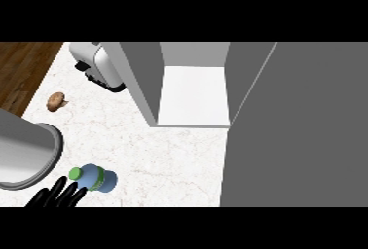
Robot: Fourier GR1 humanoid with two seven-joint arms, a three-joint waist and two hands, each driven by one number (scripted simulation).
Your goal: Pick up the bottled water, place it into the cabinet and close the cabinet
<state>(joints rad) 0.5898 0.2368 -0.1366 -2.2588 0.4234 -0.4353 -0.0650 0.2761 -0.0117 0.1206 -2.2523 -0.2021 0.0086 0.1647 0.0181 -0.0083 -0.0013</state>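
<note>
I see one blue bottled water with green cap [96,177] lying on the white marble bench [158,155]. One black hand [59,196], fingers straight, touches it, holding nothing. One open grey cabinet [193,95], one toaster [101,65], one mushroom [56,101], one grey pot [25,155].

1. The cabinet [193,82] sits at the back of the counter [144,146], open, with its door [295,126] swung out along the right side.
2. A toaster [101,65] is just left of the cabinet, at the back.
3. A mushroom [56,101] lies left of and nearer than the toaster, close to the counter's left edge.
4. A big pot [25,155] is at the far left.
5. The bottled water [93,177] lies on its side at the near edge, just right of the pot.
6. The left hand [57,197] is right at the bottle, on its near side.
</note>
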